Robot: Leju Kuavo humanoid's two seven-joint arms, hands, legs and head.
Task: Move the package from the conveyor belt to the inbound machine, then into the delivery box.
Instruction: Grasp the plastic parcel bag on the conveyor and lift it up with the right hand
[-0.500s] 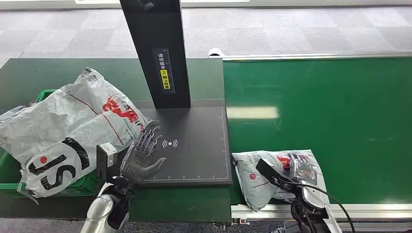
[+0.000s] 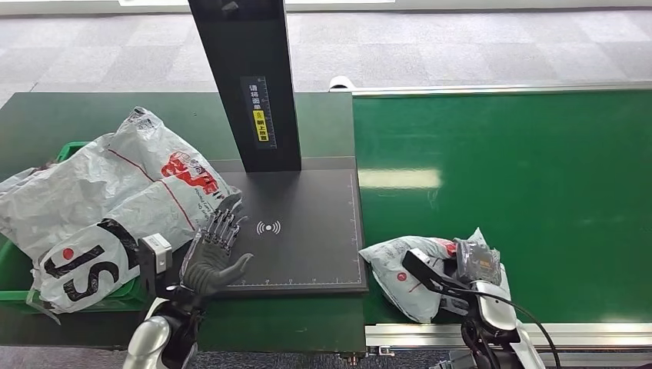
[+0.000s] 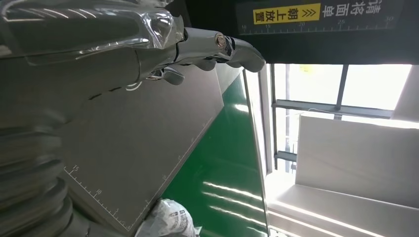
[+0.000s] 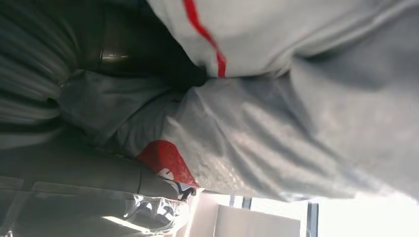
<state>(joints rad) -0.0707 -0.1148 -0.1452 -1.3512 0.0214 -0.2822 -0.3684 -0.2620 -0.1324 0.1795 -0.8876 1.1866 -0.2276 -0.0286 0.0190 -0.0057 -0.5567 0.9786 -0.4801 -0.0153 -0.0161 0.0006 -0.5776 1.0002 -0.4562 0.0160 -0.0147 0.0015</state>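
A white package with red print lies on the green conveyor belt near its front edge, bunched up. My right hand grips its right end, and a corner of the bag sticks up above the fingers. The right wrist view has the package pressed close against the hand. My left hand hovers open over the left front part of the inbound machine's black plate, fingers spread. In the left wrist view the fingers reach out above the plate, with the package beyond its edge.
The machine's black post rises from the back of the plate. At the left, a green delivery box holds large white bags that spill onto the plate's left edge. A metal rail borders the belt's front.
The right hand has risen slightly with the package, which is now bunched up with one corner raised. The left hand has drawn back slightly toward me.
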